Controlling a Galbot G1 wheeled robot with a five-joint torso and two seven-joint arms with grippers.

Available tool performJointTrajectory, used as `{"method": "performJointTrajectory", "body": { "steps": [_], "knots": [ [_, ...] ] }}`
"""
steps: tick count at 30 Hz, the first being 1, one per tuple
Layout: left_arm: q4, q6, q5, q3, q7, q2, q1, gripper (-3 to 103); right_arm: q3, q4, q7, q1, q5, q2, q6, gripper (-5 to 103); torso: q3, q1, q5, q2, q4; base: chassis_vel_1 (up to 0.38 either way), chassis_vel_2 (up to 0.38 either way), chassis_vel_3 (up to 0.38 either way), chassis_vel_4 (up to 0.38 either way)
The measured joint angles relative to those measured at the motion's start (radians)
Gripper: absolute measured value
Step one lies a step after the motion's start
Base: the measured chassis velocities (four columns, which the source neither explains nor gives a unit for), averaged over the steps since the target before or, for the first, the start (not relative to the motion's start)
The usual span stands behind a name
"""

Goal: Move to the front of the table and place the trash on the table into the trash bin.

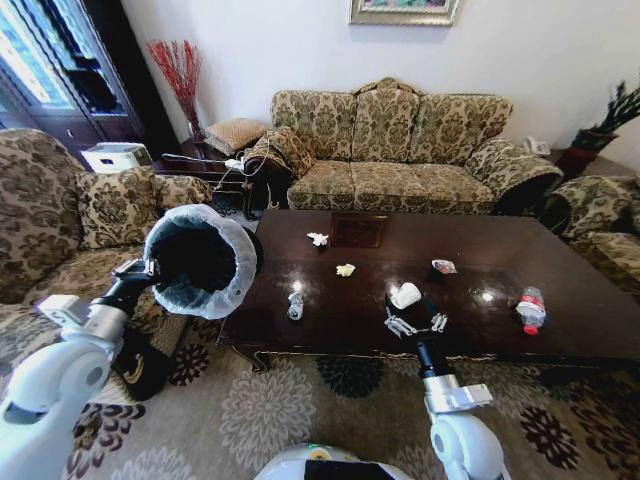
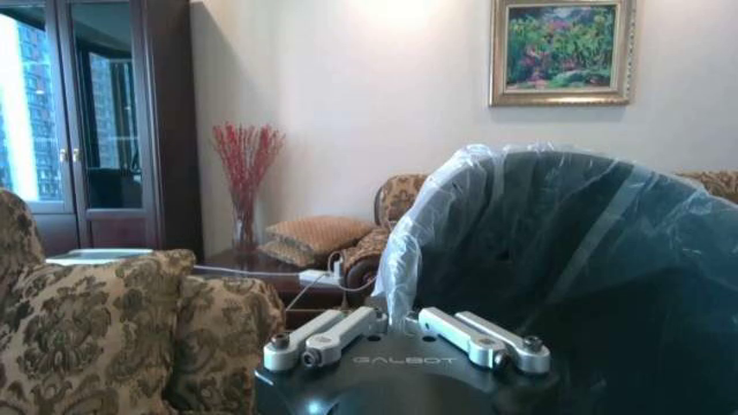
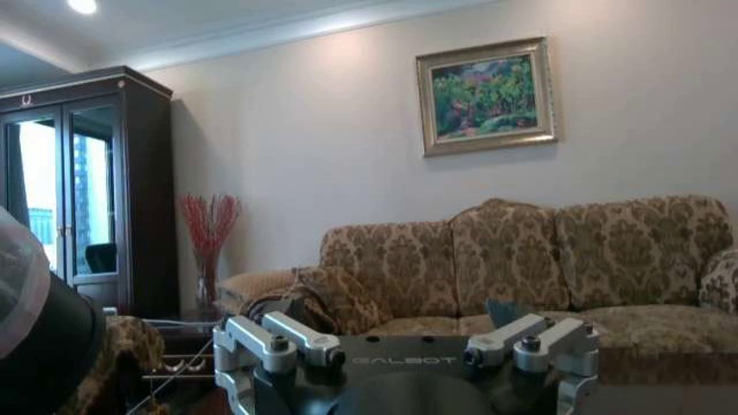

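The dark glossy table (image 1: 480, 250) stretches across in front of me. Trash lies scattered on it: two white paper wads (image 1: 318, 239) (image 1: 345, 270), a crinkled wrapper (image 1: 443, 267), a clear twisted piece (image 1: 295, 305), a white paper cup (image 1: 405, 295) on its side, and a plastic bottle (image 1: 530, 308) with a red cap at the right. My right gripper (image 1: 417, 322) (image 3: 403, 341) hovers open just in front of the cup. The bag-lined trash bin (image 1: 200, 260) (image 2: 554, 259) hangs tilted beside the table's left end, and my left gripper (image 1: 143, 268) (image 2: 403, 333) is shut on its rim.
A patterned sofa (image 1: 400, 150) stands behind the table, with armchairs at the left (image 1: 60, 220) and right (image 1: 600, 220). The left armchair's dark wood front sits on the floral carpet under the bin. A side table with cables (image 1: 225, 165) is at the back left.
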Motion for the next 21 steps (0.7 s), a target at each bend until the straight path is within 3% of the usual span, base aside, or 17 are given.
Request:
{"method": "performJointTrajectory", "body": {
  "steps": [12,15,19,21],
  "knots": [
    [-0.024,0.022,0.002,-0.016,-0.005,-0.007,0.009,2,-0.004,0.006,0.011,0.005,0.0,-0.007,-0.017,100,0.0,0.0,-0.0001,0.0,-0.0003,0.0,0.0,0.0,0.0],
    [-0.123,0.089,0.01,-0.068,-0.013,-0.033,0.036,2,-0.027,0.047,0.073,0.045,0.003,-0.048,-0.118,100,0.0,0.0,0.0017,0.0,0.0001,0.0,0.0,0.0,0.0],
    [-0.179,0.155,0.026,-0.091,-0.022,-0.062,0.061,2,-0.047,0.08,0.125,0.075,0.006,-0.08,-0.199,100,0.0,0.0,-0.0003,0.0,-0.0001,0.0,0.0,0.0,0.0],
    [-0.186,0.189,0.046,-0.096,-0.03,-0.07,0.07,2,-0.067,0.116,0.18,0.109,0.009,-0.115,-0.287,100,0.0,0.0,0.0002,0.0,0.0003,0.0,0.0,0.0,0.0]
  ]
}}
